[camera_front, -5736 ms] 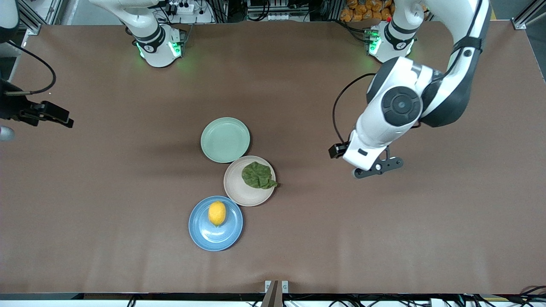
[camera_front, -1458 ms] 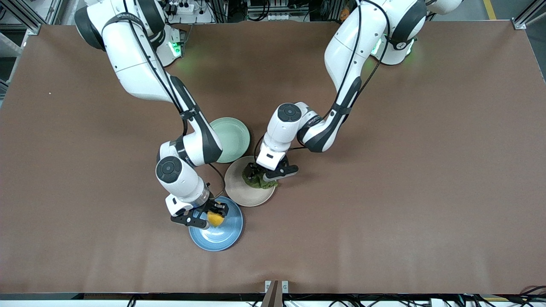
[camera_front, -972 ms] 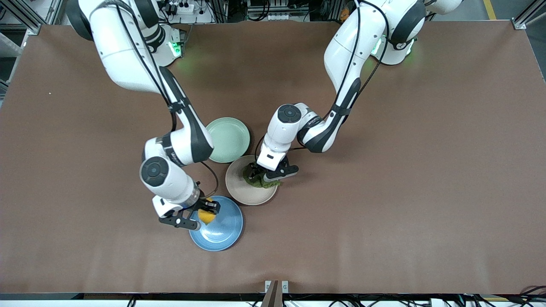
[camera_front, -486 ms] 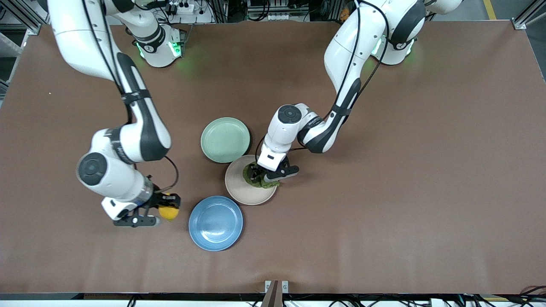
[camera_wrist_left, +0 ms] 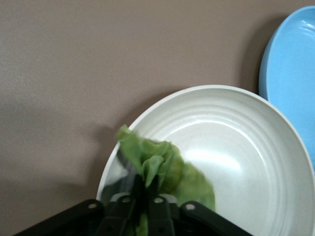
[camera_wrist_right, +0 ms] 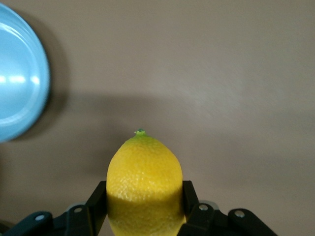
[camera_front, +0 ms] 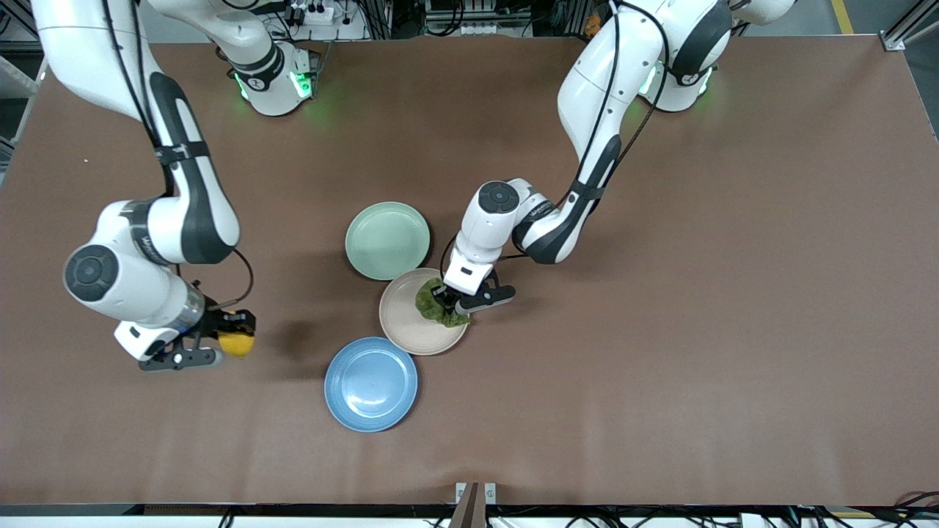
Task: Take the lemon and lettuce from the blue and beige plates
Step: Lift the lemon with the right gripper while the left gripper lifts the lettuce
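My right gripper (camera_front: 233, 339) is shut on the yellow lemon (camera_front: 236, 343) and holds it in the air over bare table toward the right arm's end, away from the blue plate (camera_front: 370, 383). In the right wrist view the lemon (camera_wrist_right: 144, 184) fills the jaws, with the blue plate (camera_wrist_right: 19, 73) off to one side. My left gripper (camera_front: 449, 306) is down on the beige plate (camera_front: 411, 334), shut on the green lettuce (camera_front: 431, 302). The left wrist view shows the lettuce (camera_wrist_left: 165, 169) pinched between the fingers over the beige plate (camera_wrist_left: 246, 142).
A pale green plate (camera_front: 387, 240) sits farther from the front camera, touching the beige plate. The blue plate's rim (camera_wrist_left: 290, 73) lies close beside the beige plate. Brown table (camera_front: 660, 330) stretches toward both ends.
My right gripper has carried the lemon off the blue plate toward the right arm's end of the table. The left gripper has shut on the lettuce, and the beige plate has shifted slightly.
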Tool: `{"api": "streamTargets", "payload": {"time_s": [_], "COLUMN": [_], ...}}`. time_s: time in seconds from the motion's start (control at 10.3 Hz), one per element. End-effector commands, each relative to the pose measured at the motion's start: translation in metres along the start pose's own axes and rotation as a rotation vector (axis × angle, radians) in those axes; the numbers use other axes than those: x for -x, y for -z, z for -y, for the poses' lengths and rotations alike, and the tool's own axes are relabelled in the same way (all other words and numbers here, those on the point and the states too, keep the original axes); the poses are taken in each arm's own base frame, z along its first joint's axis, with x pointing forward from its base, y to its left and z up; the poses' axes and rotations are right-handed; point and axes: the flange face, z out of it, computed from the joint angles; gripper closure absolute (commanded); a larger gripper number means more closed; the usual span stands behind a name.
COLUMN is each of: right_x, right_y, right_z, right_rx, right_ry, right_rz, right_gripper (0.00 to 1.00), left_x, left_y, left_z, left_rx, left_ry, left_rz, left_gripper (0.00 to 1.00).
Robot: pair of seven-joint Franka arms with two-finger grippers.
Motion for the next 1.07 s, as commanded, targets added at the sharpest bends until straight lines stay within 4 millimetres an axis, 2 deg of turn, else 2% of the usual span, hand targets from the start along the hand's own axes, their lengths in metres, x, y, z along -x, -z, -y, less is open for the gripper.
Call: {"api": "streamTargets", "payload": {"time_s": [0.0,0.58,0.78,0.97], "right_x": [0.034,0.077,0.091,0.104], "right_y": [-0.001,-0.05,-0.067,-0.085], "right_z": [-0.026,-0.087,-0.1,-0.101], "right_rx": [-0.001,0.021,0.016,-0.023], "right_ry": [0.057,0.032,-0.016,-0.105], "right_rz": [0.027,0.015,0.016,0.039], "right_gripper": [1.0,1.0,1.0,1.0], "left_x": [-0.003,-0.019,-0.032,-0.044], "left_y": [0.003,0.054,0.078,0.104], "left_z": [0.001,-0.018,-0.023,-0.022], "left_rx": [-0.044,-0.144,-0.178,-0.245], "left_ry": [-0.012,0.01,0.022,0.033], "left_rz": [-0.011,0.016,0.019,0.032], "left_gripper": [1.0,1.0,1.0,1.0]}}
